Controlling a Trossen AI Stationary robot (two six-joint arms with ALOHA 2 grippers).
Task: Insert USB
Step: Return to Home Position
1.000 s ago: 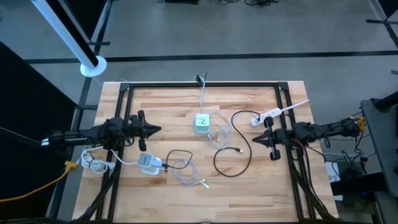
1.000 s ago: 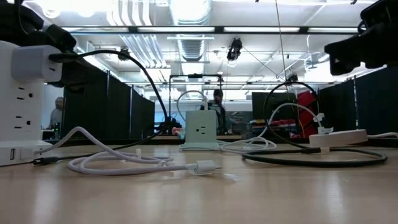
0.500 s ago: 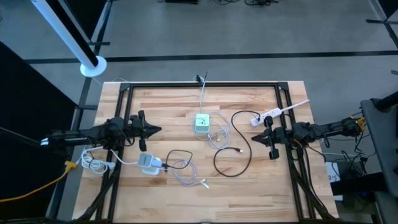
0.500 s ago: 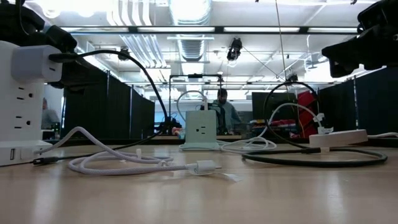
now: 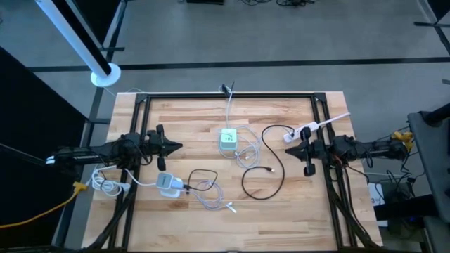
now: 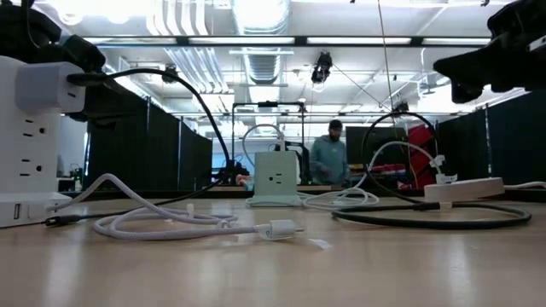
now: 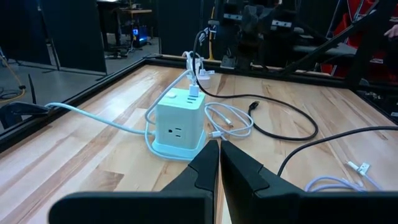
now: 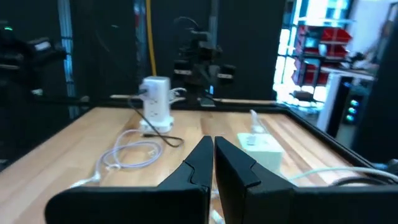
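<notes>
Since a second ago the right arm has swung slightly toward the white power strip (image 5: 304, 131), and in the low view a person (image 6: 328, 159) in the room beyond has walked to the right. Right gripper (image 5: 288, 148) hangs over the right part of the desk (image 5: 197, 116), just beside the strip, fingers together on nothing. Left gripper (image 5: 178, 147) hangs over the left part, also closed and empty. Between them stand the green outlet cube (image 5: 228, 140) and the black cable (image 5: 280, 163), which loops away from the strip; its free plug lies on bare wood between the cube and the right gripper. A white outlet tower (image 5: 167, 184) and a white cable (image 5: 211, 200) lie below the left gripper in the high view. Bare wood shows along both long edges, inside the black frame rail (image 5: 225, 94).
</notes>
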